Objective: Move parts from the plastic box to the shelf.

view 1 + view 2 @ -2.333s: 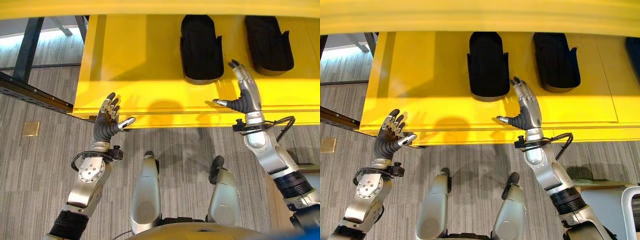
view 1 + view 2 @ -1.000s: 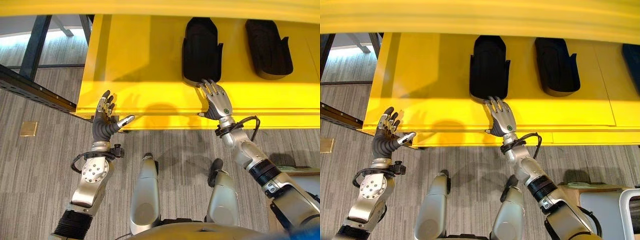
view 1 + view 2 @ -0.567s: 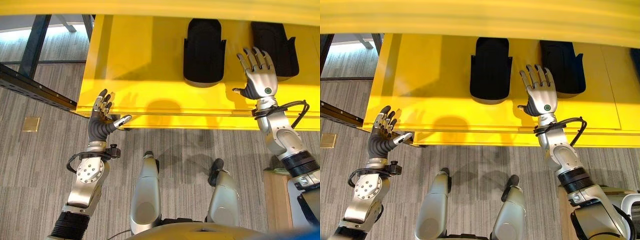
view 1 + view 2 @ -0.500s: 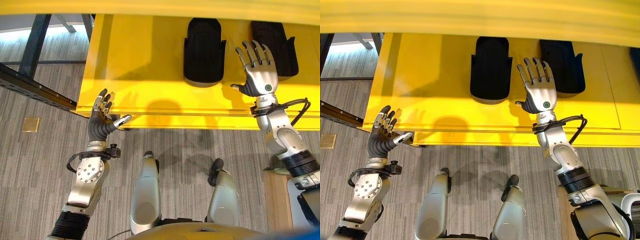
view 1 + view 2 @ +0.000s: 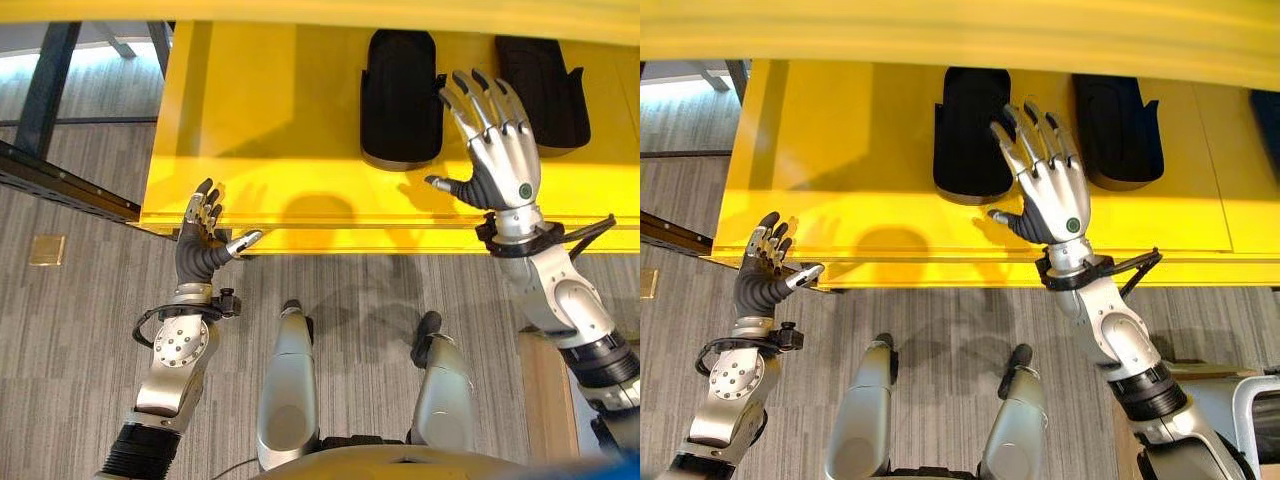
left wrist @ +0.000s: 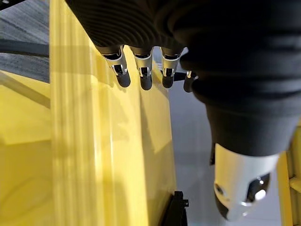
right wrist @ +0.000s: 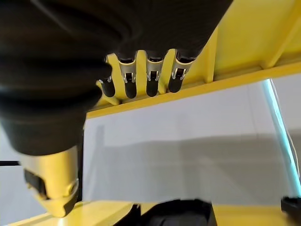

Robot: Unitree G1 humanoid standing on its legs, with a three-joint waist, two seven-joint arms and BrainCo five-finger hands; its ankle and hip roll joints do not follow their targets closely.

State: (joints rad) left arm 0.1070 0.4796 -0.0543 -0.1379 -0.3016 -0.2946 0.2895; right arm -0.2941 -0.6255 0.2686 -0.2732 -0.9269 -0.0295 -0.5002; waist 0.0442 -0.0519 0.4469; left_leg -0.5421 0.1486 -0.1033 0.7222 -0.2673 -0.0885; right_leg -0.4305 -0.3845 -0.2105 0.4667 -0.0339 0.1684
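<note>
Resting on the yellow shelf (image 5: pixel 250 120), two black moulded parts (image 5: pixel 400 95) look rigid and light, best gripped across their sides; right hand (image 5: pixel 500 150) spread empty above, left hand (image 5: pixel 205 245) open.

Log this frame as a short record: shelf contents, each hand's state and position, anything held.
surface: yellow shelf
parts on shelf: two black parts, left part and right part, side by side, apart
left hand: open, fingers relaxed, at the shelf's front edge near its left corner, holding nothing
right hand: open, fingers spread, raised over the shelf between the two parts, holding nothing
floor: grey carpet
</note>
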